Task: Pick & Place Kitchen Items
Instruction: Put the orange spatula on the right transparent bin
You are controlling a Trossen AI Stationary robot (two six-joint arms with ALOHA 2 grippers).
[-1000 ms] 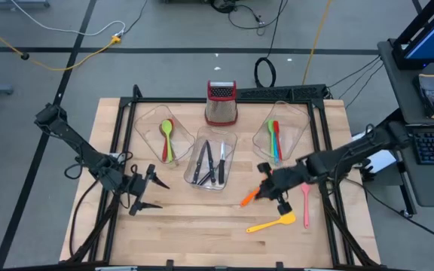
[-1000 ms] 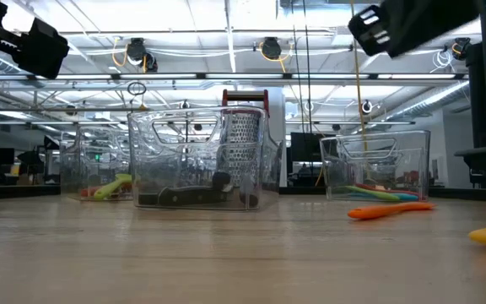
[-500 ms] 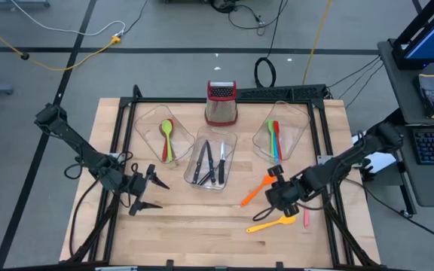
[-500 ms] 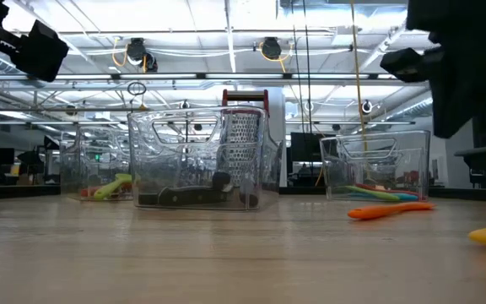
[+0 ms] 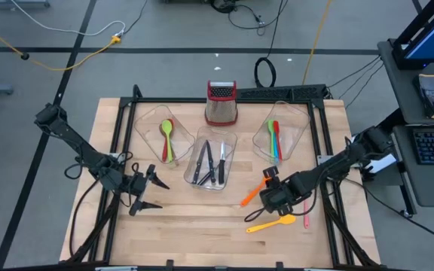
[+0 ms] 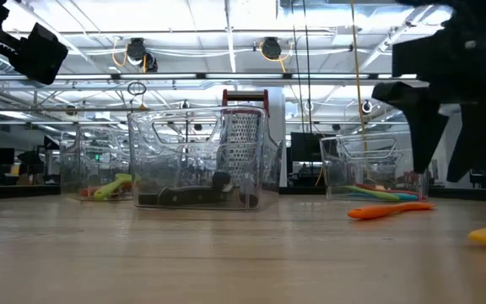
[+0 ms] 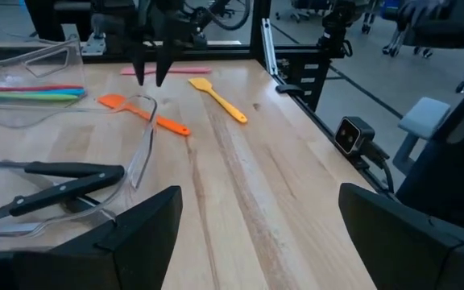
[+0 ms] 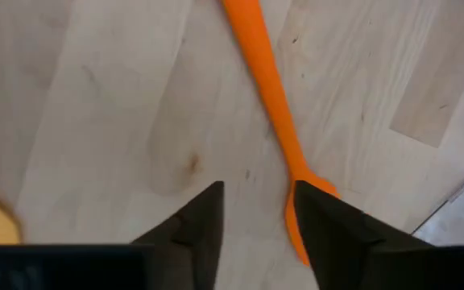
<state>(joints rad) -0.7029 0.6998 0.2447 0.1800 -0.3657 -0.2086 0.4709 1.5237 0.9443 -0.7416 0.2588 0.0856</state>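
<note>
Beneath my right gripper (image 5: 271,197) lay the orange spatula (image 5: 253,193), flat on the worktop (image 5: 202,222). In my right wrist view its head lay partly under one finger (image 8: 329,229), at the gap's edge, its handle running away from the fingers, and the fingers stood a little apart with nothing between them. The gripper hung above the wood, between that spatula and the yellow spatula (image 5: 271,223), which lay nearer the front edge. A pink utensil (image 5: 305,211) lay close by, partly under my right arm.

My left gripper (image 5: 148,190) waited over the worktop's left half, fingers spread wide and empty.

Further back stood three clear tubs: one (image 5: 164,135) with a green and a red spoon, one (image 5: 211,159) with black-handled knives, one (image 5: 281,134) with coloured utensils. A grater (image 5: 221,103) with a red top stood behind them.

Beyond the worktop, the low view showed a large hall with ceiling lights and beams.
</note>
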